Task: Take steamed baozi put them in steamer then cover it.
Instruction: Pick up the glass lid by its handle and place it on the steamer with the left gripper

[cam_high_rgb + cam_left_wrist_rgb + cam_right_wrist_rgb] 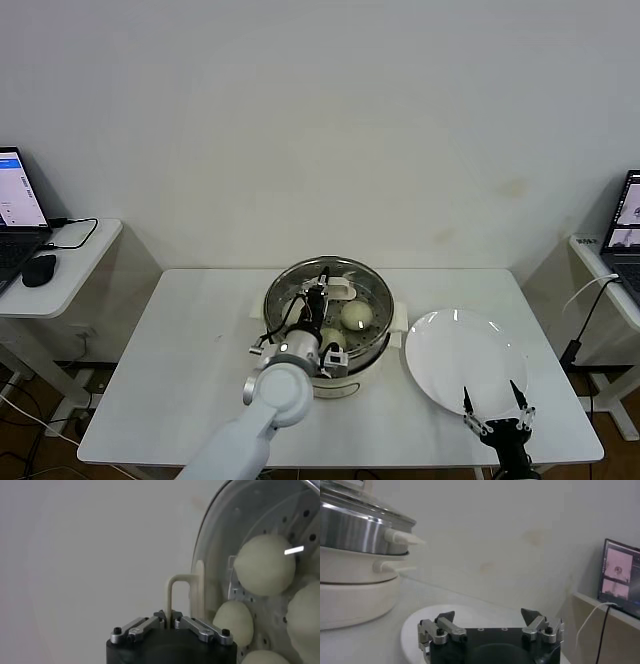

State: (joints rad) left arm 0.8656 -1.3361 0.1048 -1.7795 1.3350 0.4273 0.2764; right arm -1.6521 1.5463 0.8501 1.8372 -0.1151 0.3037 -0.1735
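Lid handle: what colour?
Cream-white, a loop handle on the glass lid, pinched by the left gripper; clearest in the left wrist view.

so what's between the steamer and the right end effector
The empty white plate, seen in the head view; the right end effector hangs open over its near edge, beside the steamer.

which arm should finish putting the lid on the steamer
Left. The left gripper is already shut on the handle of the glass lid, which sits over the steamer with the buns inside. The right gripper hangs open over the near edge of the plate, holding nothing.
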